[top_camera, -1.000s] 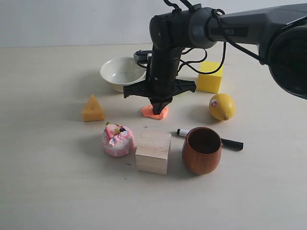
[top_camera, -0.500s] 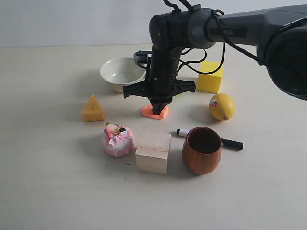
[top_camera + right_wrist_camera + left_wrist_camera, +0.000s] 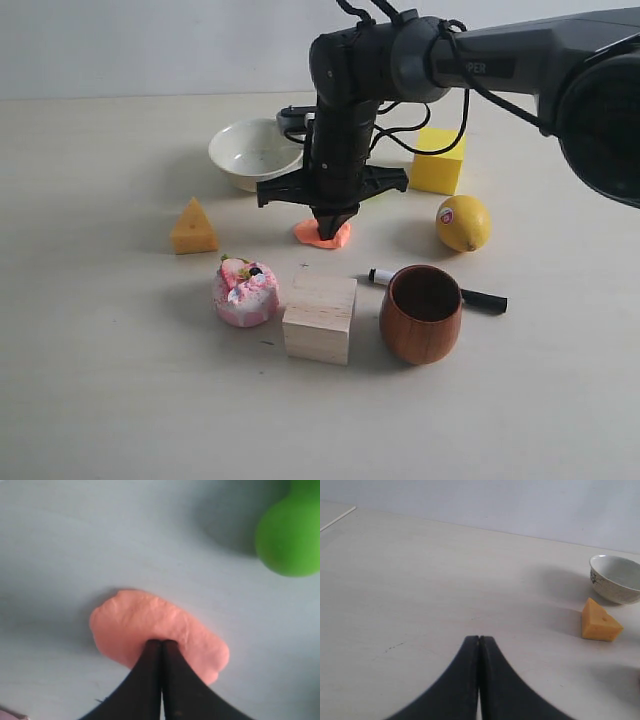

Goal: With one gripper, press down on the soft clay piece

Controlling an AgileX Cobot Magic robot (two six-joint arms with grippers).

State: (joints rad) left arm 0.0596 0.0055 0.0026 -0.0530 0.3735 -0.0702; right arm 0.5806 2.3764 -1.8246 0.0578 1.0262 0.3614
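Block (image 3: 320, 318), cake (image 3: 244, 292) crowding clay (image 3: 318, 238); open table (image 3: 100, 400) (leftward)

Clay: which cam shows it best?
Right wrist view: the clay fills the middle, its outline nearly whole, with the right hand, shut, tip-down on it. Exterior view shows it small and partly behind that hand. Left wrist view misses it.

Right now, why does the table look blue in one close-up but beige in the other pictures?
Right wrist view: a colour cast tints the table bluish; the green object is slightly blurred; the clay piece under the right claw is sharp. Exterior and left wrist views: natural beige, soft shadows, no glare.
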